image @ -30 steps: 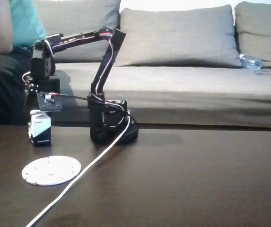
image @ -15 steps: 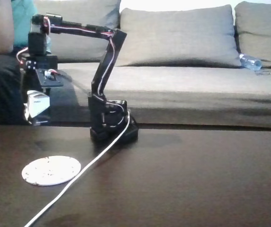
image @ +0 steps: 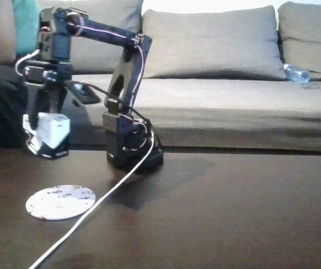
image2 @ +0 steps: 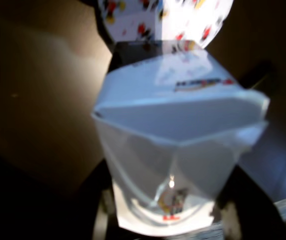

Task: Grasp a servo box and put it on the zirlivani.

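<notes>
In the fixed view my gripper (image: pixel 41 133) hangs at the left of the dark table, shut on the servo box (image: pixel 51 134). The box is white above and black below, tilted, and held well above the tabletop. The zirlivani (image: pixel 60 202), a flat white speckled disc, lies on the table in front of and below the box. In the wrist view the servo box (image2: pixel 178 125) sits blurred in the middle of the frame. There the zirlivani (image2: pixel 165 20) shows beyond the box at the top edge.
The arm's black base (image: pixel 132 148) stands right of the box. A white cable (image: pixel 93 204) runs from it across the table past the disc's right side. A grey sofa (image: pixel 222 84) is behind, with a seated person (image: pixel 3 56) at left and a bottle (image: pixel 296 73) at right.
The box stood on the table a second ago with the gripper around it. It has been lifted, tilted and brought nearer the camera.
</notes>
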### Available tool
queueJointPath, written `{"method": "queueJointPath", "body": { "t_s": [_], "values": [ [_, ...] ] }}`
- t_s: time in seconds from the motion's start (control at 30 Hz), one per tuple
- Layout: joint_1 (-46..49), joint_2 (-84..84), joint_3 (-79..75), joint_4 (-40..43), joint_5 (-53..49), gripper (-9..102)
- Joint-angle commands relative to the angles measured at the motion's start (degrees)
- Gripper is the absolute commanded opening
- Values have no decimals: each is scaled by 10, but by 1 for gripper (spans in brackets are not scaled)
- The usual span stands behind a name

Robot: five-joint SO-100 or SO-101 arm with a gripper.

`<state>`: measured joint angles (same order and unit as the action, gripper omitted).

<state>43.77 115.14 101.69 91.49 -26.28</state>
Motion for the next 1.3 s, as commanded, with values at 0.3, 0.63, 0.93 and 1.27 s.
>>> {"method": "queueJointPath", "body": {
  "t_s": [0.3,0.63,0.93,1.27],
  "values": [
    [-78,11,137,-154,20,18],
    [-70,11,166,-171,22,18],
    [-56,11,144,-170,37,41],
    [-54,16,93,-142,40,38]
  ]
}}
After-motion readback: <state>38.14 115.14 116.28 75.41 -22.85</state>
